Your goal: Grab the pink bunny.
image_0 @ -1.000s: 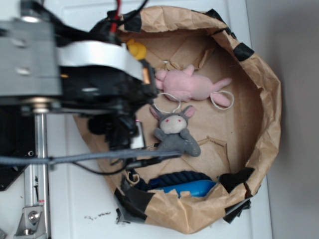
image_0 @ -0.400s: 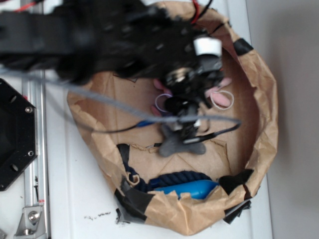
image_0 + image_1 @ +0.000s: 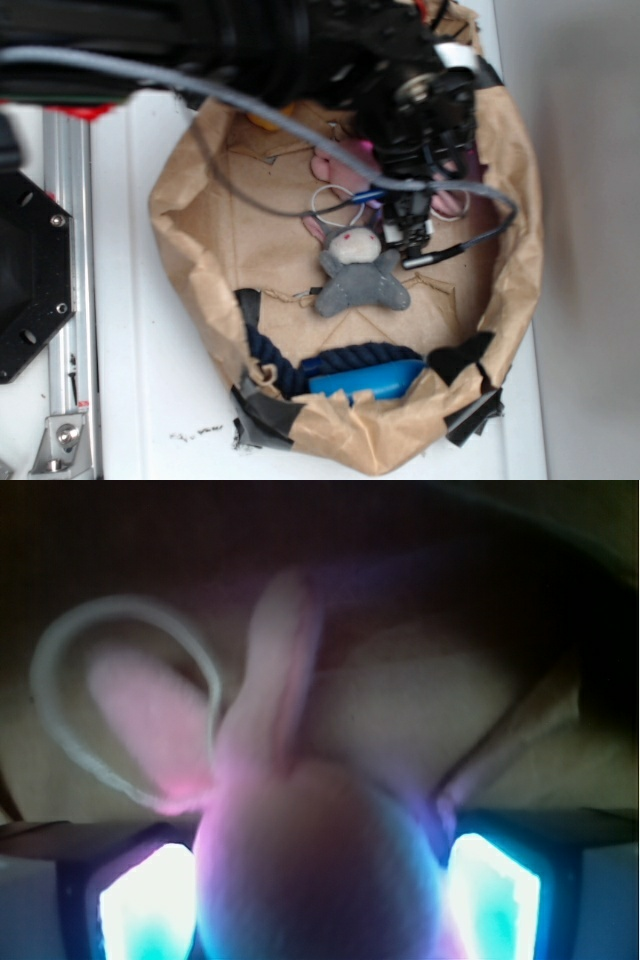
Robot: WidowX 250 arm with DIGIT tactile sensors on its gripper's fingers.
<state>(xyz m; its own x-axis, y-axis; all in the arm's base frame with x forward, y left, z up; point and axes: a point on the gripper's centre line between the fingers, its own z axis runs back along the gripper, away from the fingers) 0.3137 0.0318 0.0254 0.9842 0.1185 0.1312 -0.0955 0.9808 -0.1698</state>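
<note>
The pink bunny [image 3: 320, 870] fills the lower middle of the wrist view, ears [image 3: 285, 660] pointing up and its white cord loop [image 3: 60, 640] at the left. My gripper [image 3: 318, 900] is open and straddles the bunny's body, one glowing finger [image 3: 140, 900] on each side, close to the plush. In the exterior view the gripper [image 3: 410, 195] hangs low inside the paper bowl and covers most of the bunny. Only pink bits [image 3: 335, 168] and the white loop [image 3: 448, 203] show beside it.
A grey plush bunny [image 3: 360, 275] lies just in front of the gripper. A sliver of yellow duck [image 3: 262, 122] shows at the back left. Dark blue rope [image 3: 290, 362] and a blue object [image 3: 365, 382] lie by the near wall of the brown paper bowl [image 3: 180, 250].
The arm swung from the bowl's left rim to the right and came down over the pink bunny, which now sits between the fingers. The grey bunny is uncovered again.
</note>
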